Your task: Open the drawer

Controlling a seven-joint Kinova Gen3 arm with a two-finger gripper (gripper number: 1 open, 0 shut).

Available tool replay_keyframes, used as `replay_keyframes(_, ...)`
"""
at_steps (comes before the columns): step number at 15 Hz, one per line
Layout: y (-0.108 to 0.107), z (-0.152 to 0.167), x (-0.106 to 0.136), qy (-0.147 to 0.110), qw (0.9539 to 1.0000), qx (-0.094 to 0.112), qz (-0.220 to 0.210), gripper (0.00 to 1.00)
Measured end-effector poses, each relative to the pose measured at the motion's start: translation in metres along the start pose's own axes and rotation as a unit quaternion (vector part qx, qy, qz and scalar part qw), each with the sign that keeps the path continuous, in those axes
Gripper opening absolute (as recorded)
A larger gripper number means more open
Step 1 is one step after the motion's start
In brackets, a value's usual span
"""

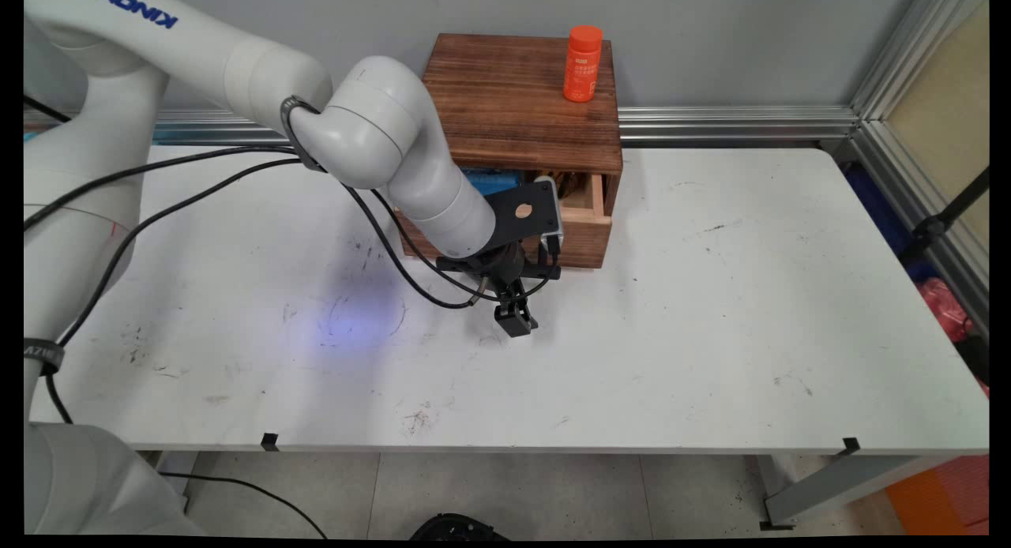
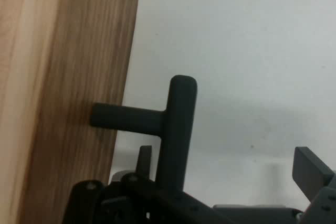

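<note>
A dark wooden box (image 1: 521, 98) stands at the back of the white table (image 1: 711, 311), its light-wood drawer (image 1: 588, 228) pulled out toward the front. My gripper (image 1: 515, 315) hangs just in front of the drawer, pointing down at the table. In the hand view the drawer front (image 2: 58, 98) fills the left side, with a black T-shaped handle (image 2: 176, 119) sticking out of it. My gripper (image 2: 228, 166) is open. The handle bar stands between the fingers, close to the left one and apart from the right fingertip (image 2: 312, 174).
An orange bottle (image 1: 583, 63) stands upright on the box's top at its right rear. Something blue (image 1: 490, 182) and a brownish item (image 1: 565, 183) show inside the open drawer. Black cables (image 1: 237, 177) hang from the arm over the table's left half.
</note>
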Motion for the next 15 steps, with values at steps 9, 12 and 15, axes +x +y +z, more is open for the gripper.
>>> replay_keyframes(9,0.019,-0.014,-0.003,-0.032,0.9981,0.003,0.053,1.00)
replay_keyframes(12,0.022,-0.017,-0.004,-0.041,0.9971,0.008,0.063,1.00)
replay_keyframes(15,0.025,-0.018,-0.005,-0.049,0.9962,0.011,0.071,1.00)
